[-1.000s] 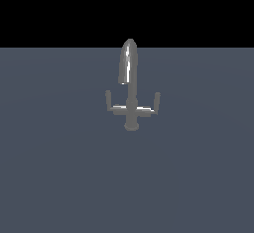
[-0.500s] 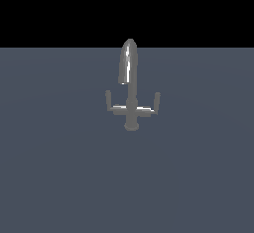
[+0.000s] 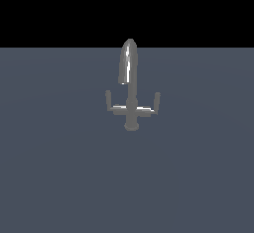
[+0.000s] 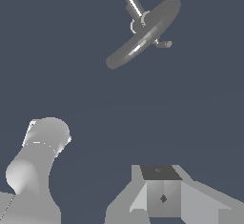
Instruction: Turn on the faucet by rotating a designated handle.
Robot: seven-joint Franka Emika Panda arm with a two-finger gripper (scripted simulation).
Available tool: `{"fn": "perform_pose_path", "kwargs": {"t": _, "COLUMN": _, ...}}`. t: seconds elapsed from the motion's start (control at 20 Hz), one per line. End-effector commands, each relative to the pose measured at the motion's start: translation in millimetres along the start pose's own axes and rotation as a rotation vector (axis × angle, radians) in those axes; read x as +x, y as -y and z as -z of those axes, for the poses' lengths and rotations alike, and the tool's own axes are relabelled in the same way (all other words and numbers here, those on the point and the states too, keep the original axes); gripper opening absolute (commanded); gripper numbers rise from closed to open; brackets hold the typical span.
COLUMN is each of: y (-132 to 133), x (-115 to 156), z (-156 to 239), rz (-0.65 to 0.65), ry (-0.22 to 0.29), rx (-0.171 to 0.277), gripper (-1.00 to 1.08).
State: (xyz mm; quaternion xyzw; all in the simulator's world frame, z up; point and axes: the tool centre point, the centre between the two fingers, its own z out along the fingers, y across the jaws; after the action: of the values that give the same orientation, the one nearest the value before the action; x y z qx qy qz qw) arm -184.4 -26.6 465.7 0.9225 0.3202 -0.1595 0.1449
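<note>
The faucet [image 3: 131, 90] stands upright on the flat grey surface, with its arched spout above a central post and round base. Two L-shaped levers stick out level from the post, one toward the exterior view's left [image 3: 112, 106] and one toward its right [image 3: 152, 107]. Nothing shows which lever is the handle. In the wrist view the faucet [image 4: 143, 33] is seen from above, well away from my gripper [image 4: 161, 172]. The fingers appear pressed together with nothing between them. The gripper does not show in the exterior view.
A pale rounded link of my own arm [image 4: 37, 166] fills a corner of the wrist view beside the gripper. The grey surface [image 3: 198, 177] spreads flat around the faucet.
</note>
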Motion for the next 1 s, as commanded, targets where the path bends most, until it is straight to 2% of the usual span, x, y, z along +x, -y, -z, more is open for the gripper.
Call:
{"fn": "perform_pose_path", "kwargs": {"t": 0.0, "y": -5, "x": 7, "z": -2, "rz": 0.079, "ry": 0.038, "rx": -0.015, "gripper": -1.00}}
{"fn": "perform_pose_path", "kwargs": {"t": 0.45, "y": -22, "x": 35, "z": -10, "rz": 0.358, "ry": 0.173, "rx": -0.047, "gripper": -1.00}}
{"fn": "perform_pose_path", "kwargs": {"t": 0.95, "y": -38, "x": 70, "z": -21, "rz": 0.668, "ry": 0.325, "rx": -0.051, "gripper": -1.00}}
